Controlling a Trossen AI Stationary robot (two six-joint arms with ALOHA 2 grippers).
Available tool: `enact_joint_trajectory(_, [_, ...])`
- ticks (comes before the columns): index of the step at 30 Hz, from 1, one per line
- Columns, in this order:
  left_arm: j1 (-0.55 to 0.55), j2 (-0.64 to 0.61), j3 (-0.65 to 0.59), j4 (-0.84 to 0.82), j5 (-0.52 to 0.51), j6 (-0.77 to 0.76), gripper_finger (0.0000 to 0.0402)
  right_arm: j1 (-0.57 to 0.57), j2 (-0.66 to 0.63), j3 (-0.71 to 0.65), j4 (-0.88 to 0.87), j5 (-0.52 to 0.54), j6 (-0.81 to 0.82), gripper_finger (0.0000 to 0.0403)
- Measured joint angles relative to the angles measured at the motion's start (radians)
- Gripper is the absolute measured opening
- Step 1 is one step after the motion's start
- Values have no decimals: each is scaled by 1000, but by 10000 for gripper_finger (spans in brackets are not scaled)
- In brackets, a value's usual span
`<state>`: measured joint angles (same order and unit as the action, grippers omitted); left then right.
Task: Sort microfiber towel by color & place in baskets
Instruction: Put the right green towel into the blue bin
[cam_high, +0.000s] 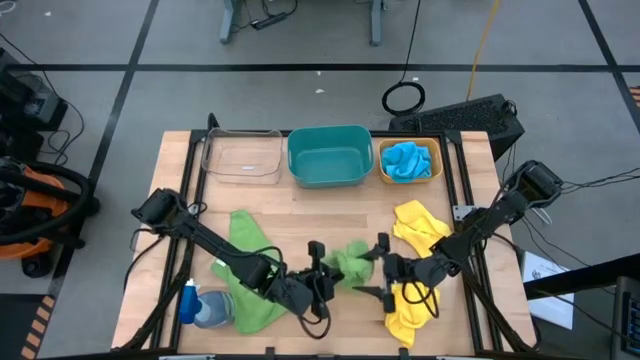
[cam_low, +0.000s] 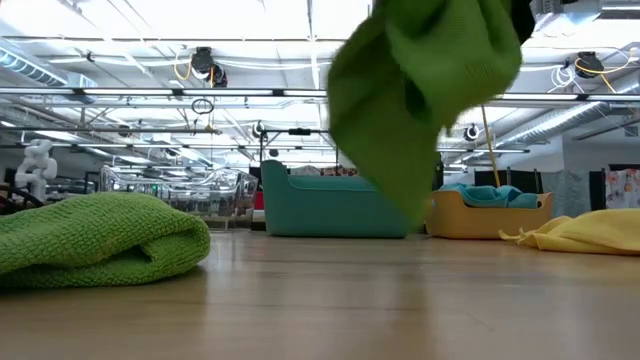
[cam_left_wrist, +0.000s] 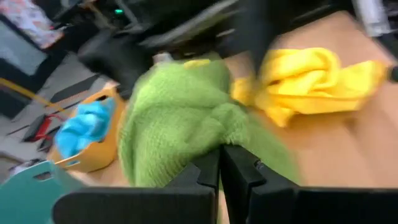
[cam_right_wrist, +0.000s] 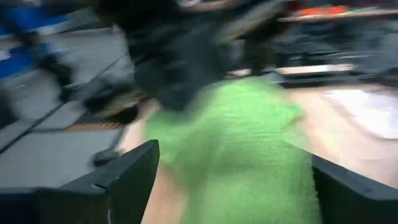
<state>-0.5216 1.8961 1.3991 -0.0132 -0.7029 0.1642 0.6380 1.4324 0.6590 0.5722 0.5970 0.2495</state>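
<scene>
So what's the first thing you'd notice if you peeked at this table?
The bright green towel held up off the table between the two grippers near the front edge: the left gripper is shut on it, and the right gripper is open beside it. Next come the yellow towels on the right side, and the blue towel already in the orange basket at the back.

My wooden table (cam_high: 330, 205) carried three bins along its far edge: clear (cam_high: 242, 157), teal (cam_high: 329, 155), orange (cam_high: 408, 162). Nearer than the teal bin lay green towels and yellow towels.
</scene>
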Motion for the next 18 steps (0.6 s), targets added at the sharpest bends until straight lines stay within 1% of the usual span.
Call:
enact_joint_trajectory(3, [2,0,0,-4,-5,0,11,-1,-5,0,1,-23,2,311])
enact_joint_trajectory(9, [8,0,0,20,-1,0,11,-19,3,0,-6,-8,48,311])
enact_joint_trajectory(12, [7,0,0,53,8,0,11,-32,19,0,-8,-3,53,311])
enact_joint_trajectory(16, [9,0,0,54,16,1,11,-50,40,0,-10,-4,52,310])
enact_joint_trajectory(18, [14,0,0,57,16,1,11,-61,42,0,-9,-2,48,303])
